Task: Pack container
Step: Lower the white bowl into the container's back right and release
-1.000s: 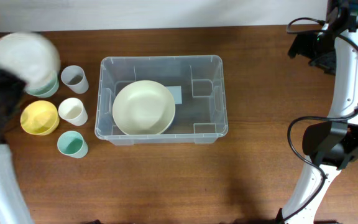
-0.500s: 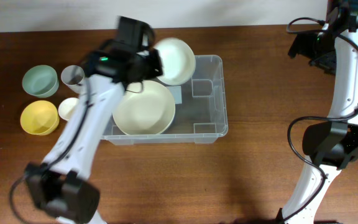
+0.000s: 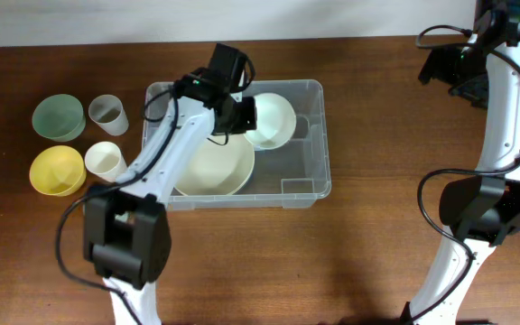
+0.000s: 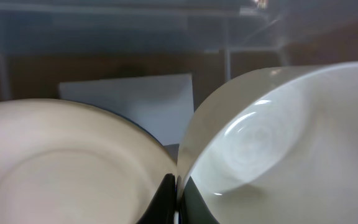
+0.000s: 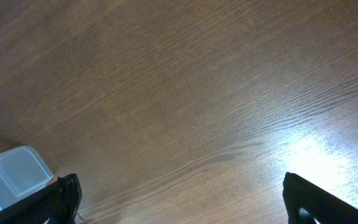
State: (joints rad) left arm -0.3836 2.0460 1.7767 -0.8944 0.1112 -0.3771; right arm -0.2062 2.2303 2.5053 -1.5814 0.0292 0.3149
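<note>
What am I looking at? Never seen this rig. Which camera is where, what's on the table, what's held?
Two robot arms at a wooden table, each with a two-finger gripper. The wide picture is from a fixed camera overhead; the other two are from cameras on the wrists. On the table: a clear bin with a big cream bowl inside, and left of it a green bowl, a yellow bowl, a clear cup and a white cup. The left gripper pinches the rim of a small white bowl, over the bin beside the big one. The right gripper is open and empty above the wood.
</note>
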